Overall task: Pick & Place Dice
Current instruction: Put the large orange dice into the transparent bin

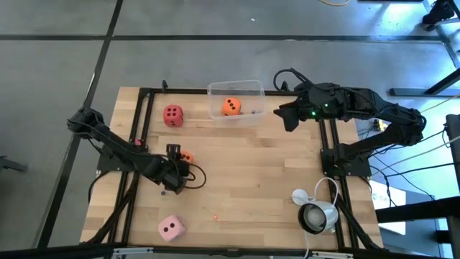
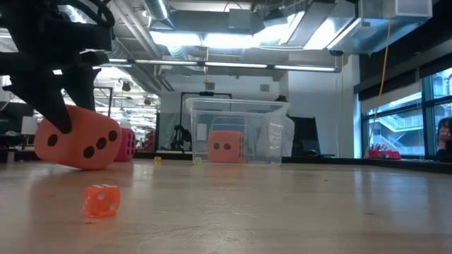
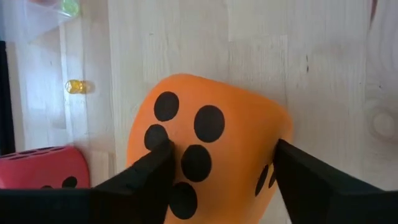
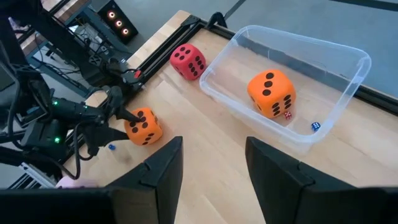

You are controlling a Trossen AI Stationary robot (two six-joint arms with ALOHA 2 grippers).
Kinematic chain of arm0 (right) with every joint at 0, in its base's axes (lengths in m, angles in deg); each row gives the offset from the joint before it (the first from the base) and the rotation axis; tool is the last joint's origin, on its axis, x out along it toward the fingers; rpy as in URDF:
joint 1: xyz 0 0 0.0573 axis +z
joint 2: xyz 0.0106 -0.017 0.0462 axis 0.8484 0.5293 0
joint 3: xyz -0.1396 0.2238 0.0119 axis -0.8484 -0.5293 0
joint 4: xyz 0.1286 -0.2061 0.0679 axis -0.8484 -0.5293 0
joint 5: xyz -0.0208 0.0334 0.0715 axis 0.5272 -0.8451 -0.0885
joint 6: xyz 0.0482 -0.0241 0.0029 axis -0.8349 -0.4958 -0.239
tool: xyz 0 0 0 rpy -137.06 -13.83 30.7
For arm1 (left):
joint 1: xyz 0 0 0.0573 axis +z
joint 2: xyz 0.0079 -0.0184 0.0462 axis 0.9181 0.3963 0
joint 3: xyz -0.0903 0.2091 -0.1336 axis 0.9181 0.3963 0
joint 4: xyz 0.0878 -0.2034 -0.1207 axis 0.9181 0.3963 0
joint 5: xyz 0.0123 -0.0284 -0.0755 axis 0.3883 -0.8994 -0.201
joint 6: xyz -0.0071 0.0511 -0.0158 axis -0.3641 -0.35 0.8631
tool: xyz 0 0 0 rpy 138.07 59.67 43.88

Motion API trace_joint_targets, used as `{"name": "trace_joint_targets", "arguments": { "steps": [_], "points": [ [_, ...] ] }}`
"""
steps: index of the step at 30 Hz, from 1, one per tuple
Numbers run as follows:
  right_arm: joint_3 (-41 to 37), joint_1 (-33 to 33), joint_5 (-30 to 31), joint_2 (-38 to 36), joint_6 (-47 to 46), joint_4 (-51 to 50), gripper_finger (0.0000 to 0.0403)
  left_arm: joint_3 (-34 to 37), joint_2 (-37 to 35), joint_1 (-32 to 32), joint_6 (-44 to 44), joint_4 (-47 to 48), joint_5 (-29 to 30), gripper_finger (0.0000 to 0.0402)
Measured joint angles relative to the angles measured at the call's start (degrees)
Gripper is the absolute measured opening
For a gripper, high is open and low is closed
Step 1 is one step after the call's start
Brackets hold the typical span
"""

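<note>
Nearest to you, the left gripper (image 1: 175,164) has its fingers on two opposite sides of an orange die (image 3: 208,149) (tilted, one edge on the table). Farther away, the clear bin (image 1: 237,87) holds another orange die (image 1: 231,106), just before the right gripper (image 4: 211,162), half-open and empty.

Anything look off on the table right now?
The orange die in the left gripper sits tilted, one edge raised off the table, its sides dented by the jaws. A tiny orange die lies loose near the front edge.
</note>
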Motion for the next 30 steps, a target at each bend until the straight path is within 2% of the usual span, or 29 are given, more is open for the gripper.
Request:
{"name": "trace_joint_targets", "arguments": {
  "steps": [4, 5, 11, 16, 20, 30],
  "points": [
    [0.0, 0.04, -0.06, 0.0, 0.06, 0.0, 0.0173, -0.32, 3.15, -0.16, 0.36, 0.44, 1.16, 0.0156],
    [0.0, 0.09, -0.06, 0.0, 0.22, 0.0, 0.0173, -0.38, 3.89, -0.2, 0.29, 0.48, 1.33, 0.015],
    [0.0, 1.06, -0.03, 0.0, 1.07, 0.0, 0.0173, -0.55, 3.89, -0.2, 2.69, 0.62, 1.39, 0.015],
    [0.0, 1.42, 0.0, 0.0, 1.11, 0.0, 0.0173, -1.5, 1.16, 0.14, 4.55, 1.21, -0.9, 0.0127],
    [0.0, 1.49, 0.05, 0.0, 1.11, 0.0, 0.0173, -2.58, 0.1, 0.15, 5.66, 1.46, -2.76, 0.0125],
    [0.0, 2.14, 0.16, 0.0, 2.81, 0.02, 0.0173, -11.21, -1.88, 0.79, 7.73, 6.5, -4.67, 0.0113]
  ]
}}
